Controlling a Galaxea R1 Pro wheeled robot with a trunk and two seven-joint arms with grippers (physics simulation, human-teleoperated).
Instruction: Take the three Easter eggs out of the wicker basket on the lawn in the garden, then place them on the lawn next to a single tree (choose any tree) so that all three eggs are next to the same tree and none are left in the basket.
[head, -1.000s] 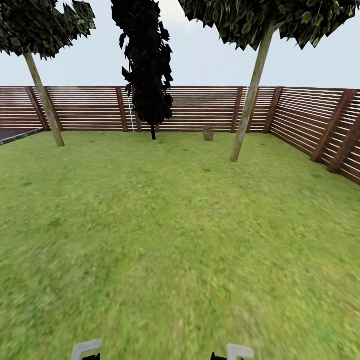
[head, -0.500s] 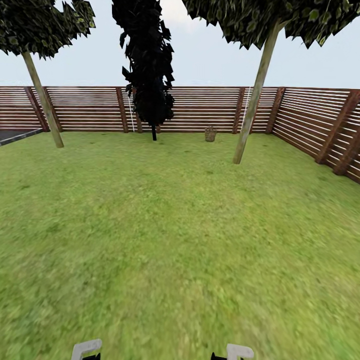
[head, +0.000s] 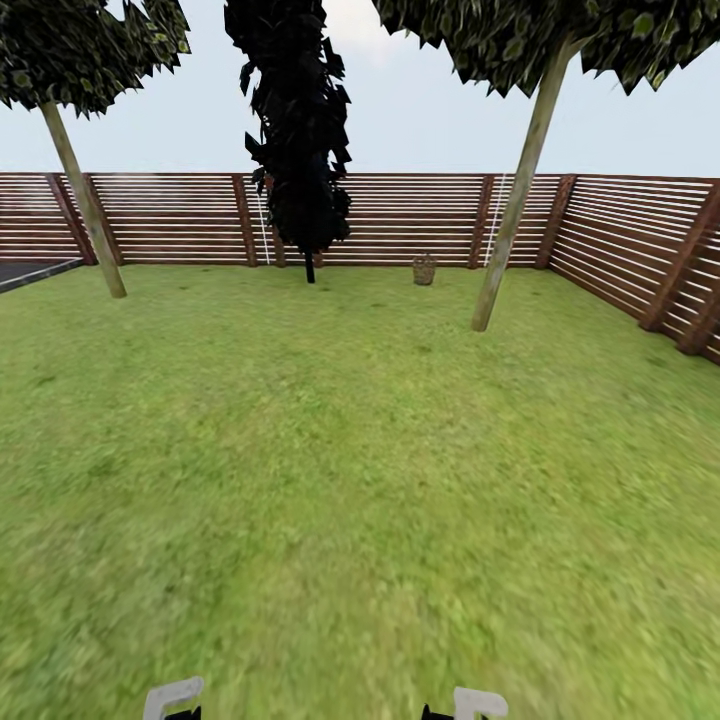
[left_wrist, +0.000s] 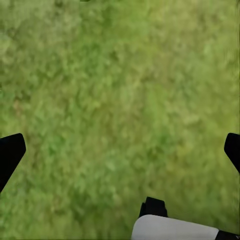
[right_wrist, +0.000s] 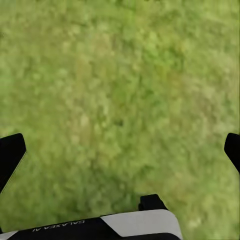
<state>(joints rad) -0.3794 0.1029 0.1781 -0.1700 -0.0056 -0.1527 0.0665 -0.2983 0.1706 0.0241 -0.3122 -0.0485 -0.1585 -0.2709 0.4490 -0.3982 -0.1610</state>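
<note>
Compared with a second earlier, the whole head view had slid a little: basket (head: 424, 270), right tree and fence corner all sat slightly further right and lower, so the camera had moved with the base, not the things.

The basket stood far off on the lawn (head: 330, 470), close to the back fence (head: 400, 220), between the dark cypress (head: 297, 130) and the right tree (head: 520, 200), nearer the tree. It was too small to show any eggs; they could not be seen from here.

Judgement on handling: eggs of that kind were probably light, hard and smooth, round enough to roll or squirt out of a pinch. Best hold would be across the widest middle, from above, with a gentle squeeze. The wicker was likely light too and could tip or slide if nudged at the rim.

A second pale tree (head: 85, 200) stood at far left, well apart from the basket; the right one looked the handier drop spot.

Left gripper (left_wrist: 120, 152) hung over bare grass, fingertips (left_wrist: 10, 152) spread wide to the frame edges, nothing between them. Right gripper (right_wrist: 120, 152) was the same: fingers (right_wrist: 10, 152) parted wide, empty, only grass below.

A long stretch of lawn lay between robot and basket, so the step in hand was driving closer.
</note>
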